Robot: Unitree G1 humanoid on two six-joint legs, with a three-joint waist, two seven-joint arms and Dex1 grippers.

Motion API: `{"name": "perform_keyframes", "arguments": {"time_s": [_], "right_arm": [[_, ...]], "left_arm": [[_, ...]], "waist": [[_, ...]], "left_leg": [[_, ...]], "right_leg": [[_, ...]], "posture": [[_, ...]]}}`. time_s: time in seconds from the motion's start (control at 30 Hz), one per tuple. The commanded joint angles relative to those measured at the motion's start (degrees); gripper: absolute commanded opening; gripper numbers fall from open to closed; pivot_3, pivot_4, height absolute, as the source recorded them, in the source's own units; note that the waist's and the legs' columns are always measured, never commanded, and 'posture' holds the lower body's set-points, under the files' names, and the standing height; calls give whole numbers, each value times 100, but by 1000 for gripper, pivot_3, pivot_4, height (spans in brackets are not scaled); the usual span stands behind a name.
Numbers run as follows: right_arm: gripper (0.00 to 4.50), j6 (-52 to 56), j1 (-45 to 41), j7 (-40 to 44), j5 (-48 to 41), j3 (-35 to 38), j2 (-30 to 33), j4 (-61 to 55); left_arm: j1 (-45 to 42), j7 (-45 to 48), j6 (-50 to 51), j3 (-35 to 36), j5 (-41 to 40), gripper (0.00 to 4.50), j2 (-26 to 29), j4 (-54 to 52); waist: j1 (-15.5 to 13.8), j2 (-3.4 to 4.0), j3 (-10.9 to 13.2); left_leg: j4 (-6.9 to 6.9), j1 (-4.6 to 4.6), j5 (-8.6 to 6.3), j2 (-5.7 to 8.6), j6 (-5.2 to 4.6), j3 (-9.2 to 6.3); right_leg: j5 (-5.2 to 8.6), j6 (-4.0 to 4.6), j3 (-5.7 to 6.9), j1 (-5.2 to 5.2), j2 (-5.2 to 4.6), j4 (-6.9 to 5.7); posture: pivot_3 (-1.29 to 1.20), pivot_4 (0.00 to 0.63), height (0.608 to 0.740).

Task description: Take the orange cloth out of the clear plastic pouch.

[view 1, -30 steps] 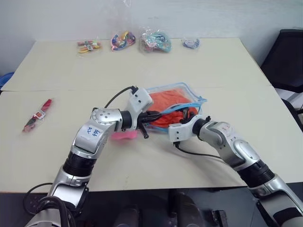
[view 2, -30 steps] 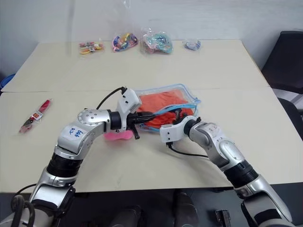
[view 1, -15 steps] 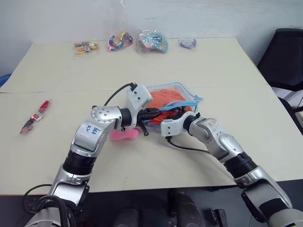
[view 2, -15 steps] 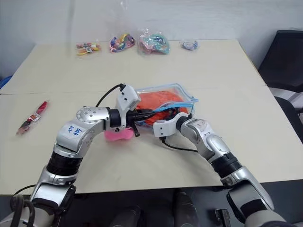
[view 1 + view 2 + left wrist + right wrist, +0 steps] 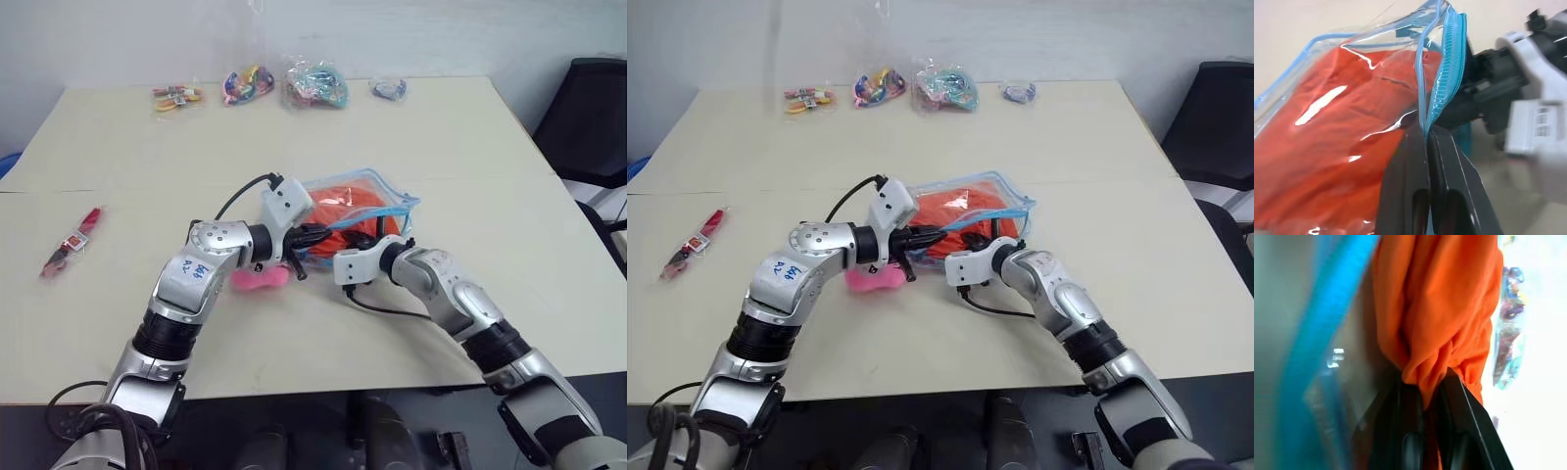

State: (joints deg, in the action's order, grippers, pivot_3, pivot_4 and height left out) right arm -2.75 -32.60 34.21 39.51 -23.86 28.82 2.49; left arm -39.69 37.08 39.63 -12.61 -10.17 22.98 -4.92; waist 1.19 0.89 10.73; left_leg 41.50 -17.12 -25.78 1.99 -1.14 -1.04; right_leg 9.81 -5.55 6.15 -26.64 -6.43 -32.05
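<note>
The clear plastic pouch (image 5: 392, 203) with light-blue edging lies in the middle of the table, its zipper mouth facing me and lifted. The orange cloth (image 5: 343, 199) fills it. My left gripper (image 5: 1426, 133) is shut on the pouch's blue zipper edge (image 5: 1445, 73) and holds the upper lip up. My right gripper (image 5: 1425, 383) reaches into the mouth from the right and is shut on a bunched fold of the orange cloth (image 5: 1440, 308). In the head views the right fingertips are hidden inside the pouch.
A pink plush toy (image 5: 260, 279) lies under my left forearm. Several small bags of colourful items (image 5: 315, 83) line the table's far edge. A red packet (image 5: 76, 240) lies at the left. A black chair (image 5: 588, 108) stands beyond the right edge.
My right gripper, open a second ago at the pouch's mouth, has shut on the orange cloth. The left gripper has kept its hold on the zipper edge.
</note>
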Motion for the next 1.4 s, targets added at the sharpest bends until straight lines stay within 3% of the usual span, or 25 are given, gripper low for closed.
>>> {"name": "perform_keyframes", "arguments": {"time_s": [0.03, 0.23, 0.47, 0.6, 0.77, 0.93, 0.97, 1.07, 1.27, 1.4], "right_arm": [[37, 429, 451, 1150, -1007, 389, 246, -1632], [37, 976, 1003, 1892, -1479, 719, 702, -2863], [37, 2639, 1013, 2702, -2766, 2041, 1195, -4240], [37, 3889, 715, 3185, -3763, 3064, 1772, -4686], [37, 4910, 112, 3481, -4663, 4188, 2766, -4157], [37, 3605, 130, 3091, -4257, 4413, 3672, -2316], [37, 3128, 157, 2873, -4054, 4367, 3794, -1886], [37, 1604, 364, 2108, -3411, 4219, 3989, -918], [37, -1464, 1658, -3, -2010, 3954, 3763, 169], [37, -1921, 2524, -651, -2020, 3753, 2979, 345]], "left_arm": [[-246, -305, -346, 39, 261, 0, -180, 439], [-752, -462, -708, 100, 430, 0, -485, 1179], [-684, 24, -1181, -136, 653, 0, -272, 1406], [-500, 418, -1405, -193, 666, 978, 5, 1259], [-375, 761, -1713, -123, 682, 2725, 336, 1188], [-351, 1258, -1815, 52, 460, 4327, 710, 1055], [-360, 1477, -1723, 154, 259, 4476, 789, 957], [-387, 2181, -1287, 561, -550, 4476, 998, 542], [-499, 2830, -184, 1298, -1805, 4476, 1539, -13], [-407, 2908, -110, 1414, -1928, 4476, 1789, -76]], "waist": [[-21, 1, 0], [-143, 0, 1], [-151, 0, 1], [-153, 1, 1], [-193, 2, 3], [-260, 1, 3], [-259, 1, 3], [-254, 1, 3], [-206, 2, 3], [-192, 2, 3]], "left_leg": [[0, -2, 0, 1, 0, -1], [3, -4, 0, 5, -1, 12], [2, -6, 1, 5, -2, 16], [1, -3, 1, 4, -3, 7], [1, -4, 1, 3, -4, 5], [1, -4, -1, 10, -9, 19], [-1, -4, 0, 12, -11, 27], [-3, -6, 0, 10, -11, 36], [-13, 2, 1, 1, -9, 50], [-15, 7, 2, -5, -5, 48]], "right_leg": [[0, 0, 1, -1, 1, 2], [-1, -2, 7, 3, 0, 2], [-2, -2, 10, 2, 1, 2], [-2, -2, 7, 2, -3, 2], [-2, -2, 6, 1, -5, 3], [-3, -3, 5, 4, -11, 4], [-3, -4, 4, 3, -13, 4], [-3, -4, 4, 1, -12, 4], [-2, -4, 3, 1, -10, 3], [-2, -3, 4, 6, -6, 3]], "posture": [[0, 150, 740], [0, 150, 740], [0, 150, 740], [0, 150, 740], [0, 150, 740], [0, 150, 740], [0, 150, 740], [0, 150, 740], [0, 150, 740], [0, 150, 740]]}}
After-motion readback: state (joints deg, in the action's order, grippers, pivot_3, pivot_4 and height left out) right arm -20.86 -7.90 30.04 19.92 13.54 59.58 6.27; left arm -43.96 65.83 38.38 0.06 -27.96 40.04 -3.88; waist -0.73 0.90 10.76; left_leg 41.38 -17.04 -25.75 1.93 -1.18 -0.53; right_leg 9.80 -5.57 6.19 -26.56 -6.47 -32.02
